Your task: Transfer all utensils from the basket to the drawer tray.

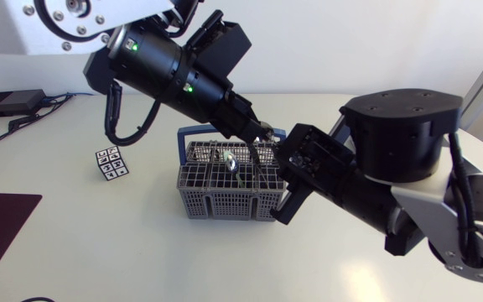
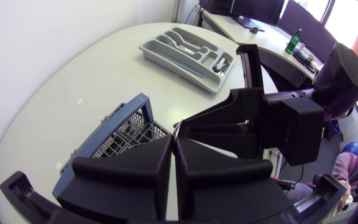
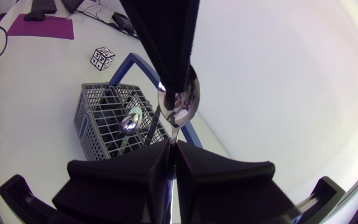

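Looking down from the head view, my left gripper [image 1: 263, 135] and right gripper [image 1: 270, 164] meet just above the basket [image 1: 216, 200], which stands near the middle of the table. A second spoon [image 1: 231, 162] stands inside the basket, and a marked cube [image 1: 111, 163] sits toward the left edge. In the left wrist view my fingers are pressed together, and the tray [image 2: 173, 67] lies by the far edge. In the right wrist view my jaws are closed on the handle of a spoon [image 3: 179, 106], while my left fingers pinch its bowl.
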You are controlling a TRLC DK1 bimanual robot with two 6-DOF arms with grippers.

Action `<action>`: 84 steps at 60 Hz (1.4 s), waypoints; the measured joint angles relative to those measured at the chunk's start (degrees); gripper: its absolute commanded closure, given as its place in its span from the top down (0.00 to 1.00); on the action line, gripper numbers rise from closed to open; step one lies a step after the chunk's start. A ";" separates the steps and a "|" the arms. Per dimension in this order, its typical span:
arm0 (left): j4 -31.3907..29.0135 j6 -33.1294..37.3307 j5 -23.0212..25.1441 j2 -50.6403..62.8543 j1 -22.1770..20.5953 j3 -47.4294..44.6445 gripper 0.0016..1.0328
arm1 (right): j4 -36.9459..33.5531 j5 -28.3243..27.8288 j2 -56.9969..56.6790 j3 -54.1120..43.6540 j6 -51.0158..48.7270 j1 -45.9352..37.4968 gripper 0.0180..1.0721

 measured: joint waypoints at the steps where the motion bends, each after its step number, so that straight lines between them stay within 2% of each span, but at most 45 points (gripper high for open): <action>1: -0.04 -0.17 0.04 0.00 0.00 0.00 0.13 | 0.04 0.00 0.00 0.00 0.00 0.00 0.05; 15: -0.28 -1.44 2.03 0.13 0.50 2.58 0.47 | -0.52 -1.31 -0.04 -0.02 -0.07 0.00 0.05; 28: 1.99 -3.34 2.43 0.13 2.97 8.87 0.50 | -4.11 -5.20 -2.95 -0.83 -0.26 -1.07 0.05; 33: 2.23 -3.34 2.43 0.11 4.92 10.38 0.50 | -6.82 -10.25 -5.62 -1.60 -0.31 -4.42 0.05; 39: 2.19 -2.89 2.43 -0.11 7.50 10.03 0.50 | -10.95 -19.91 -9.14 -2.30 -0.83 -12.87 0.05; 46: 2.19 -0.28 2.34 -1.42 9.31 6.05 0.50 | -15.87 -34.49 -11.13 -2.34 -3.63 -26.95 0.05; 53: 3.13 2.38 2.08 -3.39 9.88 -1.22 0.50 | -22.60 -48.59 -10.69 -2.32 -11.13 -43.69 0.05; 61: 4.92 4.85 1.97 -3.67 9.92 -6.82 0.50 | -30.86 -58.14 -4.63 -1.27 -23.34 -57.72 0.05; 71: 9.68 5.35 1.97 -3.67 9.90 -11.69 0.50 | -41.75 -63.08 7.17 3.82 -41.79 -71.56 0.05; 84: 12.87 6.16 1.97 -3.67 9.90 -15.04 0.50 | -55.76 -61.96 22.97 15.34 -65.72 -84.37 0.05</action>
